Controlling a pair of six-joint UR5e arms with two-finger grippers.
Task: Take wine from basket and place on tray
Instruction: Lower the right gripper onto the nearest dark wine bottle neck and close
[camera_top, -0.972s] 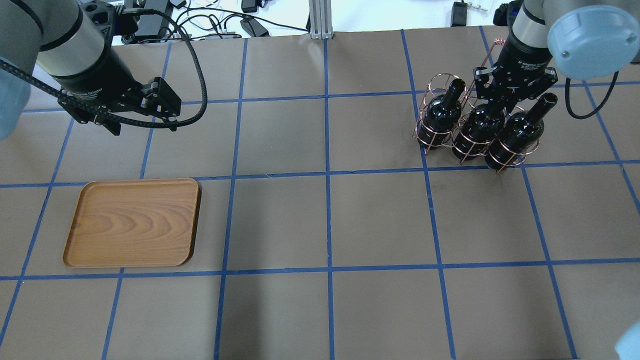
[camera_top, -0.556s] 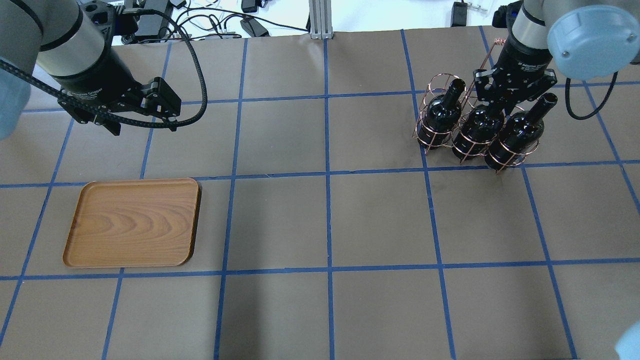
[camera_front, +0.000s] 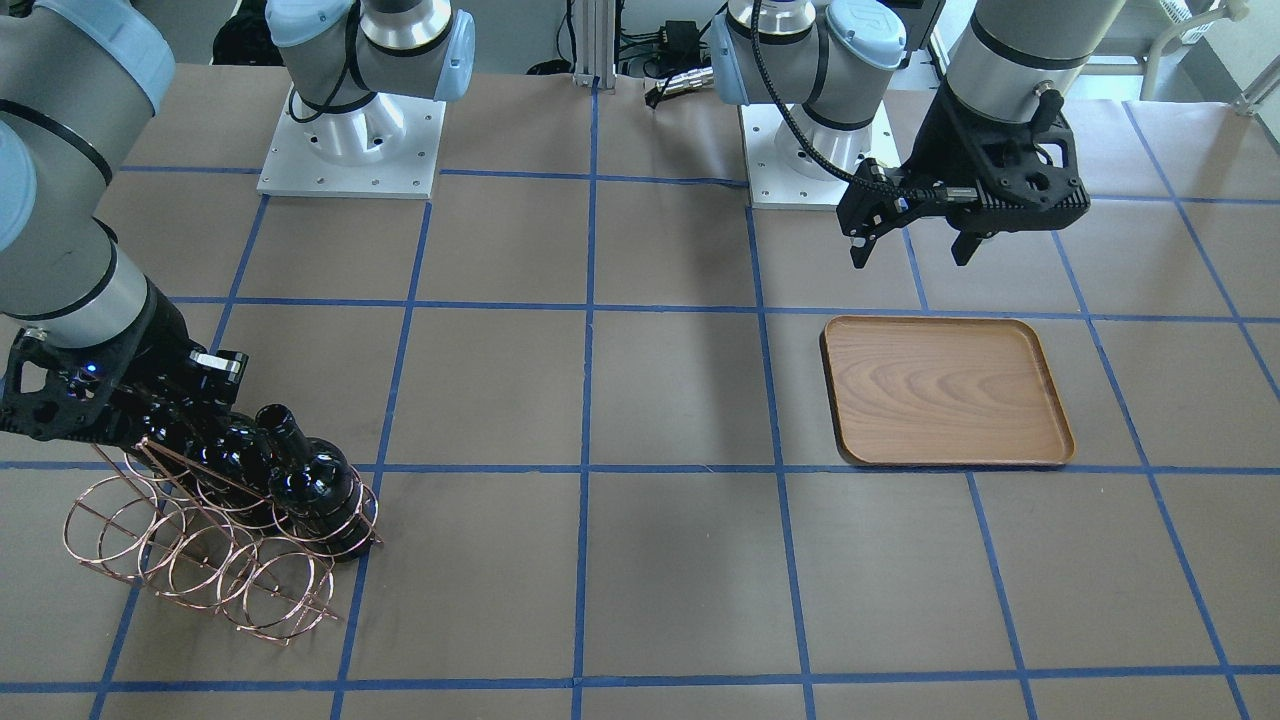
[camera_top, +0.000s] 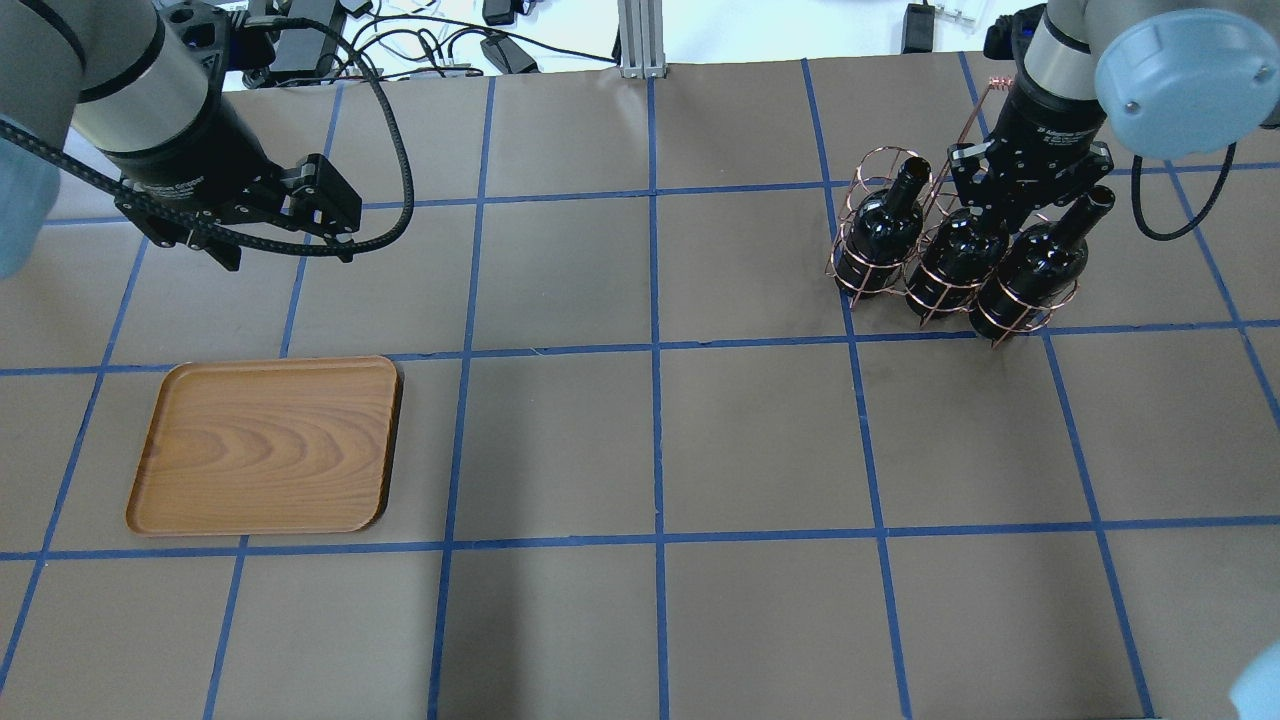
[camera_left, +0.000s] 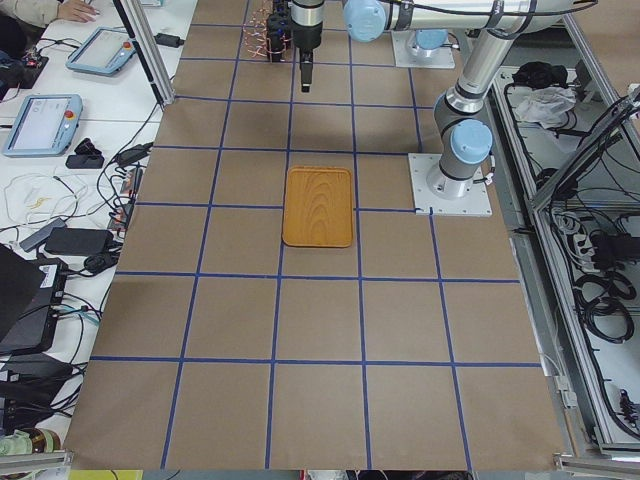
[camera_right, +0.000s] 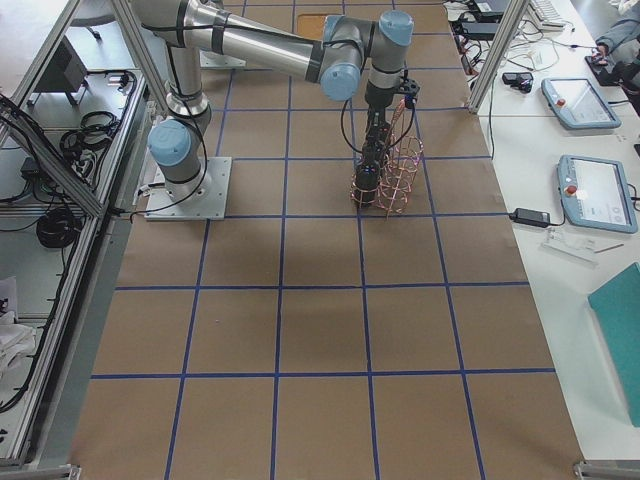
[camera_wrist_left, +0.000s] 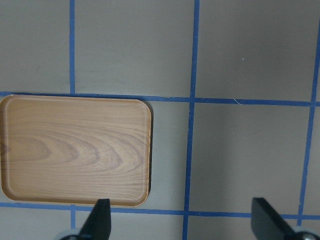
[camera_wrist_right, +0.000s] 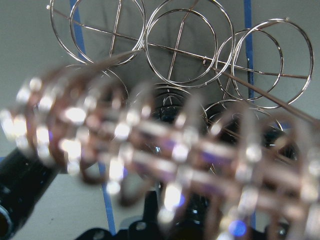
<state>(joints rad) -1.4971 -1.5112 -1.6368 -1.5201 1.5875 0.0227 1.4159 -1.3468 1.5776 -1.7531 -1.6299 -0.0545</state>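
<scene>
Three glossy black wine bottles stand in the near row of the copper wire basket (camera_top: 1000, 322) at the table's far right: a left bottle (camera_top: 880, 235), a middle bottle (camera_top: 960, 258) and a right bottle (camera_top: 1035, 265). My right gripper (camera_top: 1005, 205) is low over the middle bottle, jaws apart on either side of its neck, which it hides. In the front view the basket (camera_front: 245, 580) shows several empty rings. The wooden tray (camera_top: 265, 445) lies flat and empty at the left. My left gripper (camera_top: 290, 250) hangs open and empty beyond the tray, which also shows in the left wrist view (camera_wrist_left: 75, 150).
The basket's coiled-wire handle (camera_top: 993, 85) rises just beside my right wrist and blurs across the right wrist view. Blue tape lines grid the brown table. Cables and boxes lie past the far edge.
My right gripper has closed its jaws a little over the middle bottle's neck. The left arm, tray and bottles have not moved.
</scene>
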